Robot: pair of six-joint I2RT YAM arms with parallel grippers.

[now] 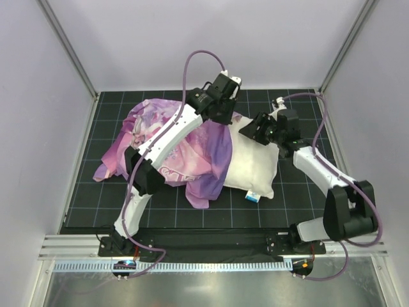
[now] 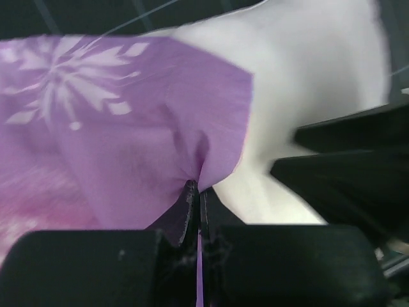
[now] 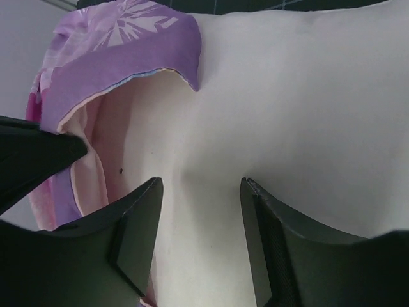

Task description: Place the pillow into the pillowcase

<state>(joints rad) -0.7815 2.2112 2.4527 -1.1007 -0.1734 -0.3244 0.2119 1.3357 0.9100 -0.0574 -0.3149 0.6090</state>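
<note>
Pillowcase (image 1: 167, 148) is draped crumpled over the left of the bench (image 1: 83, 192), its purple edge pinched in the left gripper (image 2: 195, 192) jaws. Pillow (image 1: 255, 160) is lain beside it, left end covered. Right gripper (image 3: 201, 192) jaws are spread over the pillow.

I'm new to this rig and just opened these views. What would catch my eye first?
The thin pink-and-purple snowflake-printed pillowcase lies crumpled left of centre on the black grid mat, draped over the left end of the plump white pillow. The left gripper is shut on the pillowcase's purple edge. The right gripper stands open over the pillow's white fabric.
</note>
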